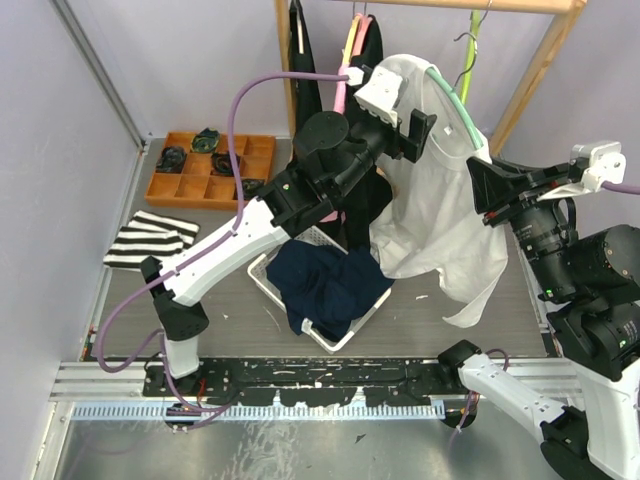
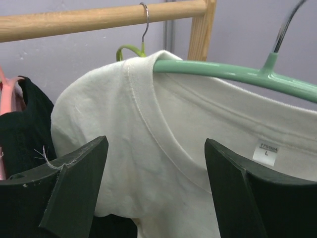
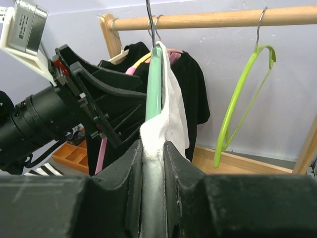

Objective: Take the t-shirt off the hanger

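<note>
Shirt on hanger, removal not started: right arm pins the hanger, left lines up on the collar.

Top: white t-shirt (image 1: 440, 215) hangs on the green hanger (image 1: 455, 100), held off the wood rail (image 1: 470, 5) by the right gripper. Left gripper (image 1: 420, 130) is at the collar side, right gripper (image 1: 485, 185) at the far shoulder. Left wrist: left jaws spread wide, nothing between them, with the collar and near shoulder just ahead. Neck label (image 2: 266, 152) reads "L"; the line above it is too small to read. Right wrist: right jaws clenched on the hanger arm, with shirt fabric draped over it. Step, as I read it: brace the hanger and grab the cloth. Next move calls for the left to advance, pinch the collar or shoulder only, not the hanger, then pull it off the hanger end.
</note>
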Motion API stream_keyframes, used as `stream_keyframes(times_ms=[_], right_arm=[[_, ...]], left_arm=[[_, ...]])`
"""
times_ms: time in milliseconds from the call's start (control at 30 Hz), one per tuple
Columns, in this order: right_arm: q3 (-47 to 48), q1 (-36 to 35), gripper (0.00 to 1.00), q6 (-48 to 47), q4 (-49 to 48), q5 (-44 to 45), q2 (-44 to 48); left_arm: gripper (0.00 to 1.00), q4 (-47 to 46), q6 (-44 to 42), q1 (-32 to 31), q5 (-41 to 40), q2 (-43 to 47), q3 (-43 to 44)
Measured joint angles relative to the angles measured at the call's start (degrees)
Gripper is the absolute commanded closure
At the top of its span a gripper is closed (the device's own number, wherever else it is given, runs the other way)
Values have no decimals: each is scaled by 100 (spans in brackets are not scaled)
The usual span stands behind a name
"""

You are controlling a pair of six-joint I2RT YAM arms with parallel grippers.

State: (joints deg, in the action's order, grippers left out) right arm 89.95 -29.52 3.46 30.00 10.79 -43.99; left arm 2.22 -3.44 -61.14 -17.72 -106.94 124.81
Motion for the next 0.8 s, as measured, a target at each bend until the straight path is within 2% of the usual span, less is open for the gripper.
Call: stream_keyframes(times_ms=[100, 200, 433, 667, 800], right_arm=[[-52, 0, 99, 26, 0, -55, 0], [-105, 0, 99, 57, 0, -90, 13], [-168, 0, 99, 105, 0, -107, 63], [-214, 0, 99, 116, -11, -105, 90], [-323, 0, 99, 120, -61, -103, 92]], left_arm=[[35, -81, -68, 15, -125, -59, 70], [58, -168, -109, 39, -210, -81, 114], [98, -195, -114, 170, -256, -238, 387], [100, -186, -105, 212, -33, -295, 420], [100, -188, -72, 216, 634, -234, 297]])
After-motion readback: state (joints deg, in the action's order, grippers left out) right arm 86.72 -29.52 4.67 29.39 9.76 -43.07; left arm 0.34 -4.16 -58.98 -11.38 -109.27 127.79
